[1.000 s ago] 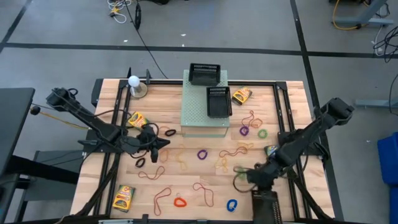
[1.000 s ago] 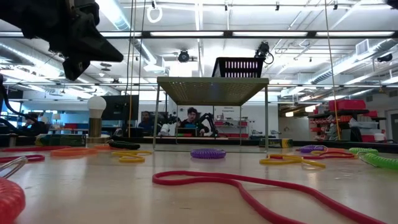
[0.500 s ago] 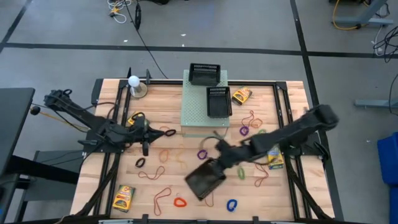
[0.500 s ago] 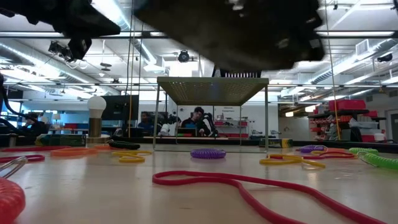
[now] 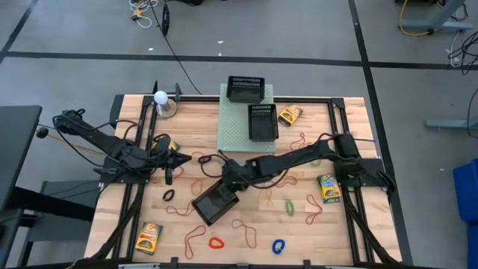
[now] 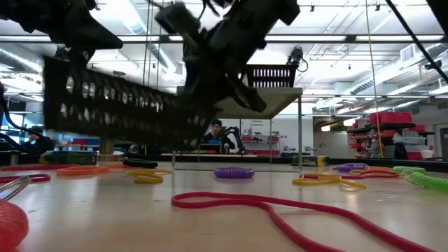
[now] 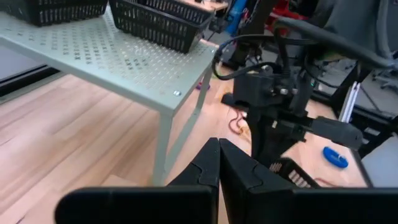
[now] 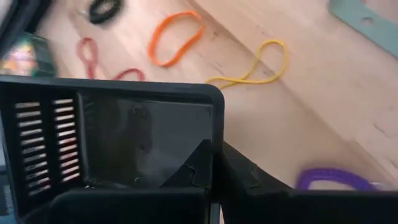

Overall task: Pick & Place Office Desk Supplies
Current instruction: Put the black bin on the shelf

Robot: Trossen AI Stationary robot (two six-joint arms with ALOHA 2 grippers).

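While the tray hangs over the table: the right end effector (image 5: 233,178), reaching across from its own side, is clamped on the wall of a black mesh tray (image 5: 213,203), held tilted above the table's (image 5: 202,119) middle.
Step in hand: judged as bringing the tray out among the supplies to serve as their container; no supply is in it that I can see.
Left end effector (image 5: 170,159): pinched tight on nothing, raised over the table's left part, near a crayon box.
Next move calls for: lowering the tray flat on bare wood without trapping bands beneath, then letting go.
Mesh trays: three, the held one and two (image 5: 246,88) (image 5: 261,121) on the pale-green perforated stand (image 5: 237,131).
Crayon boxes: four on the table, at (image 5: 290,114), (image 5: 328,187), (image 5: 149,237) and (image 5: 160,142), the last partly behind the left arm.
Thick loops: green (image 5: 288,205), blue (image 5: 278,245), red (image 5: 216,242), black (image 5: 168,195) and purple (image 6: 234,172); others may lie hidden under the arm.
Thin rubber bands: many, orange and yellowish, scattered across the table; too tangled to count.
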